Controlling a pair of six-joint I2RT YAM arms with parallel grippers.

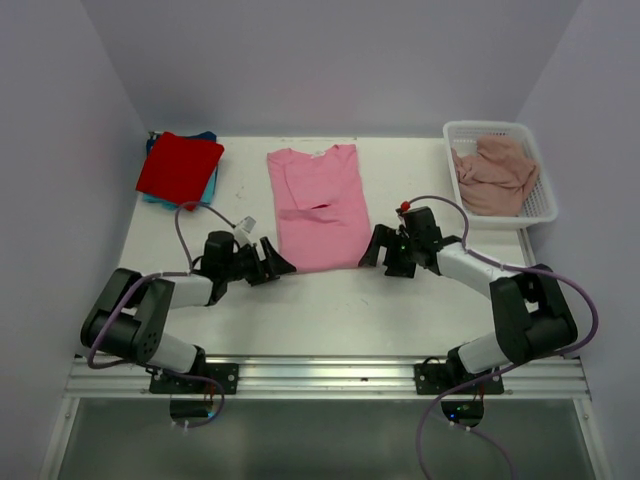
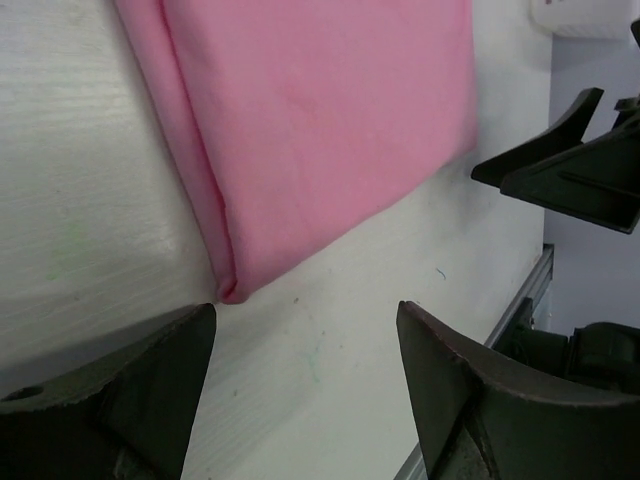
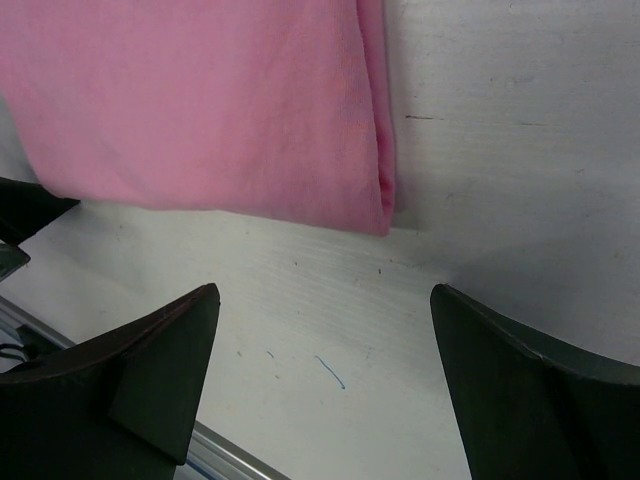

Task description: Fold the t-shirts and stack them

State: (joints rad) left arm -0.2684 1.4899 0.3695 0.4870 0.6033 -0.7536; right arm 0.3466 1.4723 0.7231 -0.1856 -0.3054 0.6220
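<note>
Item in hand: bright pink t-shirt point(image 1: 318, 205), lying flat mid-desk point(image 1: 330, 310), sides apparently turned in to a narrow panel, collar away from me, hem toward me. Left claw point(image 1: 280, 262): just off the shirt's near-left corner, jaws wide apart, nothing between them, resting low over bare desk. Right claw point(image 1: 385, 255): just off the shirt's near-right corner, jaws likewise wide and empty. Red t-shirt point(image 1: 180, 166): folded, well left of the pink shirt's collar end, sitting on the teal-blue t-shirt point(image 1: 213, 178). Dusty-pink t-shirt point(image 1: 495, 175): crumpled in the basket point(image 1: 545, 210), well right of the pink shirt. Step, as I judge it: pinch both hem corners and carry the hem up toward the collar. Handling notes: I want each lower finger slid under every layer at the corner fold, both claws closing together and lifting level, so the hem travels square and the doubled side edges do not splay. Risk: catching only the top layer.
</note>
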